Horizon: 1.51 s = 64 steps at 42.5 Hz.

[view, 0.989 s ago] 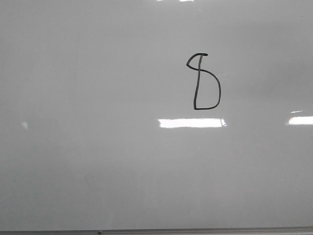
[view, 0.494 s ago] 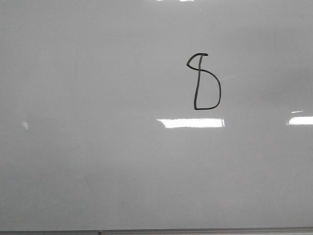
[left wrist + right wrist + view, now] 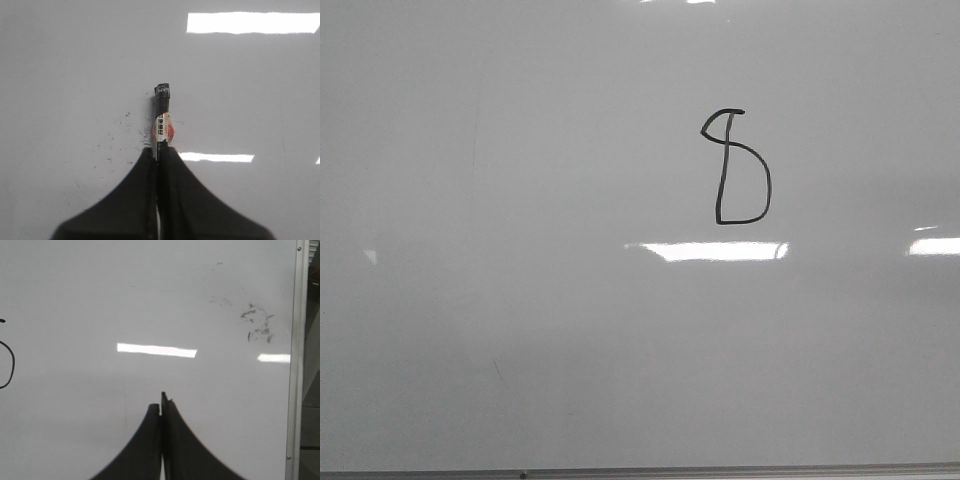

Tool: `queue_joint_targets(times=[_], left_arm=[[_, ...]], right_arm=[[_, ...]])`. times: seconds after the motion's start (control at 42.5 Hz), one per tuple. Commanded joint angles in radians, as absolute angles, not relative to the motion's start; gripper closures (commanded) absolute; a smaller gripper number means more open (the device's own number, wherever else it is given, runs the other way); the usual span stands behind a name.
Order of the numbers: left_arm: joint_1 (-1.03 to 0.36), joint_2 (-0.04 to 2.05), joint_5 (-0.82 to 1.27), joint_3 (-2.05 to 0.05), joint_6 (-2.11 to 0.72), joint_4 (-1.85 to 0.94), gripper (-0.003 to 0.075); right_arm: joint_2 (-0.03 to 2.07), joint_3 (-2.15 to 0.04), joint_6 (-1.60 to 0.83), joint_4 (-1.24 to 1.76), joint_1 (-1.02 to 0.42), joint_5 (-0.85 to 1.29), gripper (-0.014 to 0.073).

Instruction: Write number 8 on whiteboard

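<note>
The thin black marker-drawn number 8 (image 3: 735,168) stands upright, right of centre on the large glossy pale grey-white whiteboard (image 3: 520,300), its long axis running up the board; part of its curve shows at the edge of the right wrist view, so I judge the right arm nearer to it. The left gripper (image 3: 159,152) is clenched on a black marker pen with a red-and-white label (image 3: 161,107), held clear of the figure. The right gripper (image 3: 161,407) is closed on nothing, hanging over bare board.

a black marker (image 3: 161,112) with a red-and-white label; bright rectangular light reflections (image 3: 712,251).
</note>
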<state>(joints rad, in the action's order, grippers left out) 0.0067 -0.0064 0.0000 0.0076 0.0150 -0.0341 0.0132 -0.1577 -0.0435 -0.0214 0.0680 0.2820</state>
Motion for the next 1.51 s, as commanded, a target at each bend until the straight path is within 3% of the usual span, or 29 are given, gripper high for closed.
queue_joint_targets(times=[0.0,0.188,1.483], left_arm=[[0.002,-0.020,-0.079,0.020,0.018,-0.037,0.0741],[0.002,-0.020,-0.079,0.020,0.018,-0.037,0.0741],[0.002,-0.020,-0.078,0.020,0.018,-0.037,0.0741]], right_arm=[[-0.031,-0.092,-0.057,-0.022,0.079,0.097,0.0662],[-0.029,0.026,-0.044,-0.021,0.064,-0.066,0.0662],[-0.029,0.024,-0.022,0.039,-0.009,-0.097,0.0662]])
